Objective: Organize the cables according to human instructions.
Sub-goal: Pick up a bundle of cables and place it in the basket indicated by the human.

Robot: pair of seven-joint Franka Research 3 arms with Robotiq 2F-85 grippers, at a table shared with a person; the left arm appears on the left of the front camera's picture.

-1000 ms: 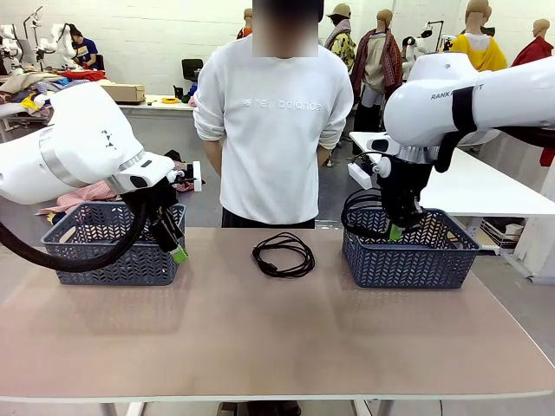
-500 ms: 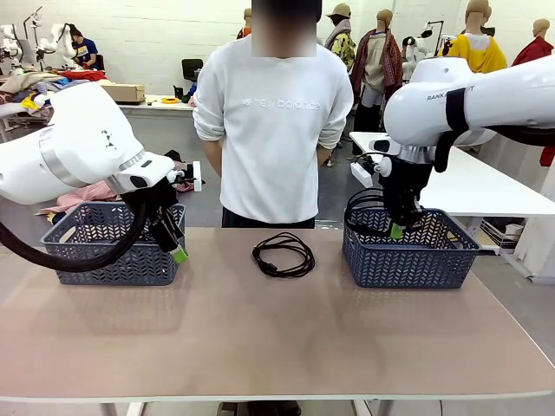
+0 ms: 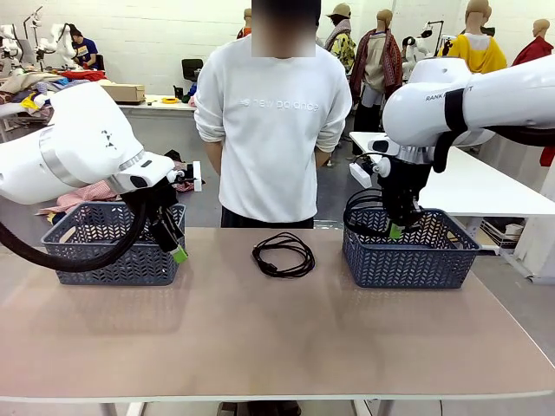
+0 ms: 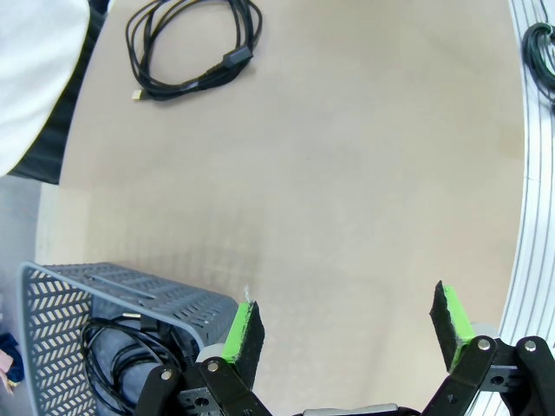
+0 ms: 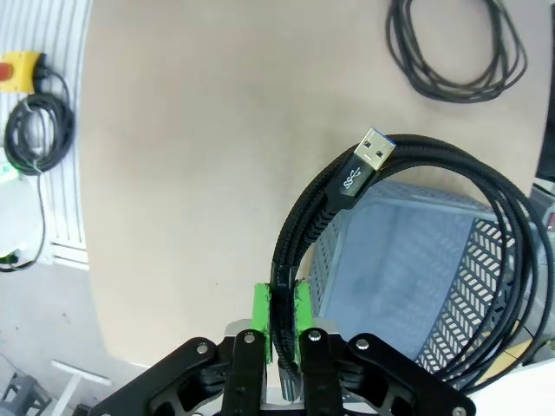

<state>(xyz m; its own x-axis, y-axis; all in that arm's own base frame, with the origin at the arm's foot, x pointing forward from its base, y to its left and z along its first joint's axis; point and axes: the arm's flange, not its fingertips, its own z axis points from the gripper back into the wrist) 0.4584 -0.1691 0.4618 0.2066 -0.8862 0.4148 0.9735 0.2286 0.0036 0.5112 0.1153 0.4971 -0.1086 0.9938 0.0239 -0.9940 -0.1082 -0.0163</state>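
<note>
Left jaws are spread all the way and holding nothing, hanging just over the near right corner of the left basket (image 3: pixel 104 251), which already has a coiled cable (image 4: pixel 117 347) lying in it. Moving across, a loose black coil (image 3: pixel 284 254) sits on the bench (image 3: pixel 260 347) right in the middle, in front of the person (image 3: pixel 273 130) and well apart from both baskets. Over on the right, the right jaws are clamped tight on a braided cable (image 5: pixel 347 186), pinching a few strands of the loop between the green pads (image 5: pixel 258 321). The rest dangles over the right basket (image 3: pixel 434 260), with the USB plug (image 5: pixel 375 149) sticking up free. My take on handling: these look light and floppy, not fragile, but a loop will likely sag or spring open if you only catch one strand. I'd grab the one on the bench across the side where the strands bunch together, not by the plug, and lift straight up so it doesn't drag.
</note>
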